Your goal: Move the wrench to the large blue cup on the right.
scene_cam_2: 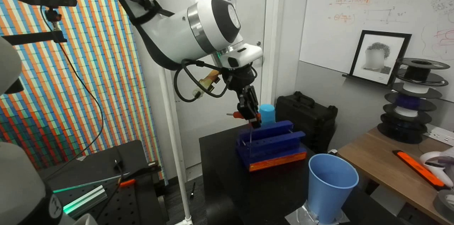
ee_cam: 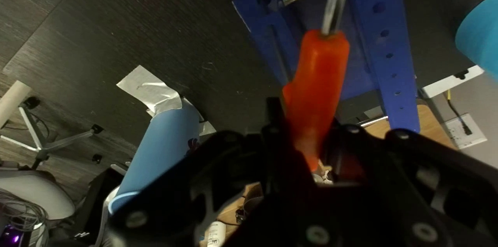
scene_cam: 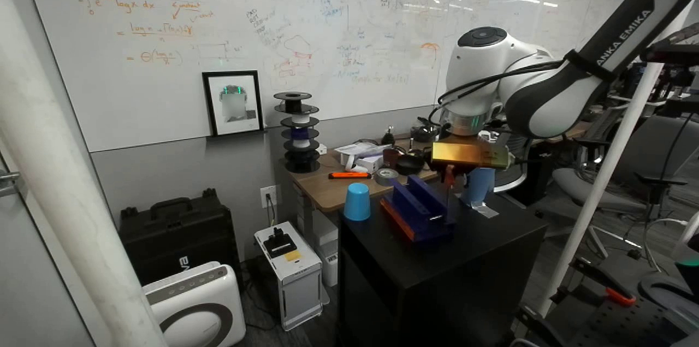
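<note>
The large blue cup (scene_cam_2: 328, 195) looks smooth plastic, the wrench (ee_cam: 320, 74) plastic and shiny metal.

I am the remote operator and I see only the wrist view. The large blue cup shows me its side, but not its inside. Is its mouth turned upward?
Observer: Yes, upward. In an exterior view I look down into the large blue cup.
Operator: I thank you. At the right edge of my picture, the cyan cup is cut off. Does it stand in the same manner?
Observer: No, it stands upside down; in an exterior view its closed end is on top.
</note>
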Robot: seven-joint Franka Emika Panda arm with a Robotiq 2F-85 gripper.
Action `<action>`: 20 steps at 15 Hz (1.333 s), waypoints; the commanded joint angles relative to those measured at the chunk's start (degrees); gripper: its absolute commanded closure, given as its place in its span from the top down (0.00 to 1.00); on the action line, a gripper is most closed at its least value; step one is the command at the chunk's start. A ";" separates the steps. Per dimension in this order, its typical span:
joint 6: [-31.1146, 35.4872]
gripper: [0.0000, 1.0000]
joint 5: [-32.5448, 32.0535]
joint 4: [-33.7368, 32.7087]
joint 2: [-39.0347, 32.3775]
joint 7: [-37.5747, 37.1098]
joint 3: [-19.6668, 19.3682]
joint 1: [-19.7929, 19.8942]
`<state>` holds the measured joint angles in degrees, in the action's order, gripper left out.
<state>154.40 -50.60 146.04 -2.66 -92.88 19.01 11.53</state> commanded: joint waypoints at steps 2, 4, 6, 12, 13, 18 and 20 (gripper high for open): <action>3.11 0.11 9.06 5.26 9.23 9.86 0.38 0.10; 3.79 0.10 14.56 7.49 13.21 15.87 -6.23 -6.59; 2.94 0.10 20.03 9.25 17.62 22.12 -8.47 -9.04; -3.93 0.11 29.70 8.01 28.94 37.16 -11.59 -7.21; -4.97 0.11 28.89 6.97 30.00 38.03 -11.70 -5.52; -2.69 0.11 27.60 0.60 27.39 41.24 -12.82 3.22; 0.08 0.11 25.99 -1.85 22.44 40.02 -12.00 6.53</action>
<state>150.82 -22.78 148.53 26.22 -52.63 6.16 14.21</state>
